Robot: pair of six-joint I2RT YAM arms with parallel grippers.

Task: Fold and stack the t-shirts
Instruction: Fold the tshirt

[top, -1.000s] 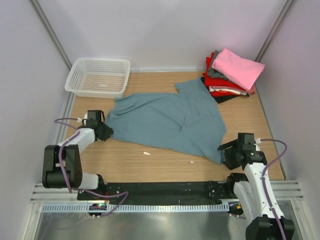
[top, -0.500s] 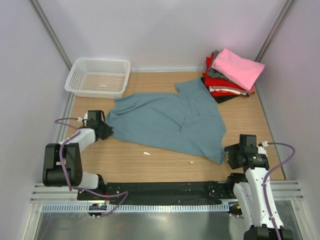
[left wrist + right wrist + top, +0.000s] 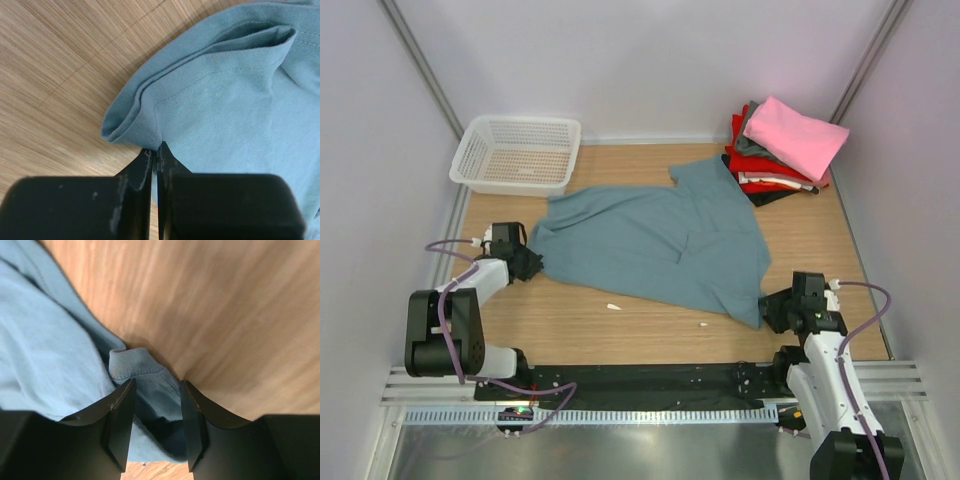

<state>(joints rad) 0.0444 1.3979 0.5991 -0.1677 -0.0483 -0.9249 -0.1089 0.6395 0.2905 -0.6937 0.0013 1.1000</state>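
R gripper [image 3: 157, 385], near-right: jaws apart, straddling the near corner of the teal t-shirt [image 3: 650, 240], cloth sits between the fingers. L gripper [image 3: 156, 148], near-left: fingers closed tight on the shirt's folded hem. Shirt lies spread and wrinkled mid table [image 3: 820, 230], arms at opposite corners. Far R corner: folded t-shirt stack [image 3: 775, 170], pink one [image 3: 795, 135] on top. Far L: white basket [image 3: 520, 122], shirt edge just beside it.
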